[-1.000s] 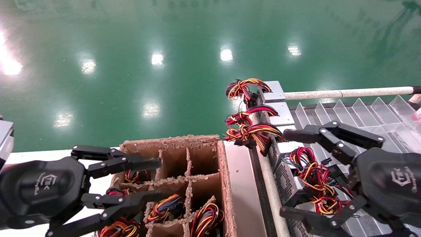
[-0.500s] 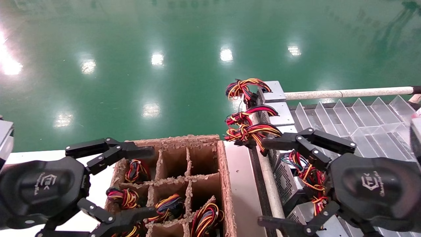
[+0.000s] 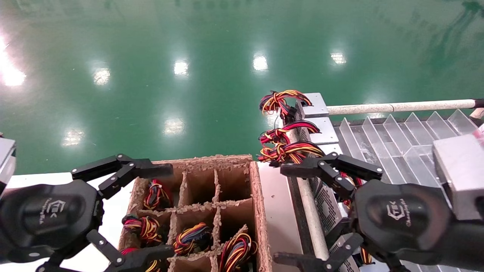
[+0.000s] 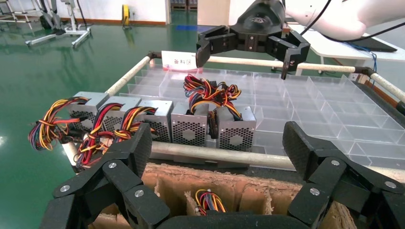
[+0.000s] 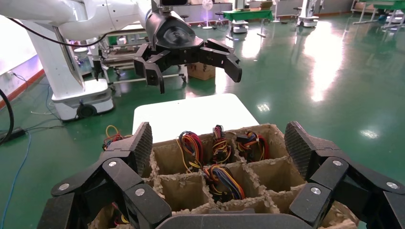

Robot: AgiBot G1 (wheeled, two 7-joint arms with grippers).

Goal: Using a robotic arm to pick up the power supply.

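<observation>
- Head view: the right gripper (image 3: 293, 215) is seen with its black fingers spread wide apart and nothing held between them, poised above the near end of a row of power supplies (image 3: 328, 206) at the left edge of a clear divided tray (image 3: 401, 139).
- One finger (image 3: 302, 170) is stretched over the knotted red, yellow and black wires (image 3: 289, 151) of the row; the other lies nearer the camera, low in the frame.
- A silver-grey wrist block (image 3: 459, 175) is visible behind the hexagonal body marked "TEK".
- The left gripper (image 3: 149, 211) is held over the left part of a brown pulp carton (image 3: 255, 196), its fingers likewise wide apart and empty.
- Several cells of the carton are occupied by wire bundles (image 3: 191, 238); the far middle cells appear vacant.
- A glossy green floor (image 3: 189, 75) is shown beyond the table, with ceiling lights reflected in it.
- Left wrist view: five metal boxes are lined up along the tray's edge nearest the carton, mesh faces (image 4: 188, 130) turned toward the carton, and the right gripper (image 4: 246, 50) is seen hanging above and beyond the row, touching none of them.
- A white rail (image 4: 329, 68) is seen bordering the tray's far side.
- Right wrist view: the carton (image 5: 267, 164) is seen below, and the left gripper (image 5: 193, 64) is caught in the air beyond it.
</observation>
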